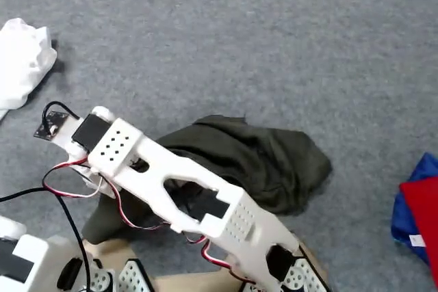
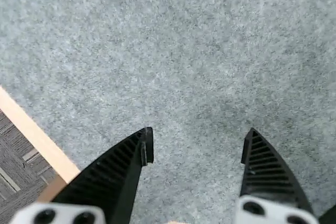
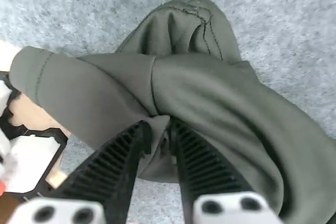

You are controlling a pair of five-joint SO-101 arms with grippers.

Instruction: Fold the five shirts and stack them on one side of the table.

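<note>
A dark olive shirt (image 1: pixel 260 158) lies crumpled in the middle of the grey table. My right gripper (image 3: pixel 159 127) is closing on a fold of this olive shirt (image 3: pixel 210 93), and the cloth bunches up between the fingers. In the high view a white arm (image 1: pixel 171 182) stretches from the near right across the shirt toward the left, and it hides that gripper. A white shirt (image 1: pixel 24 59) lies bunched at the far left edge. A red shirt (image 1: pixel 424 220) rests on a blue one (image 1: pixel 410 193) at the right edge. My left gripper (image 2: pixel 199 137) stands open over bare grey felt, holding nothing.
The table's wooden edge (image 2: pixel 37 137) runs close beside the left gripper. The second arm's base (image 1: pixel 27 258) sits at the near left corner, with red, white and black wires (image 1: pixel 75 193) looping beside it. The far half of the felt (image 1: pixel 239 46) is bare except for the white shirt at the left.
</note>
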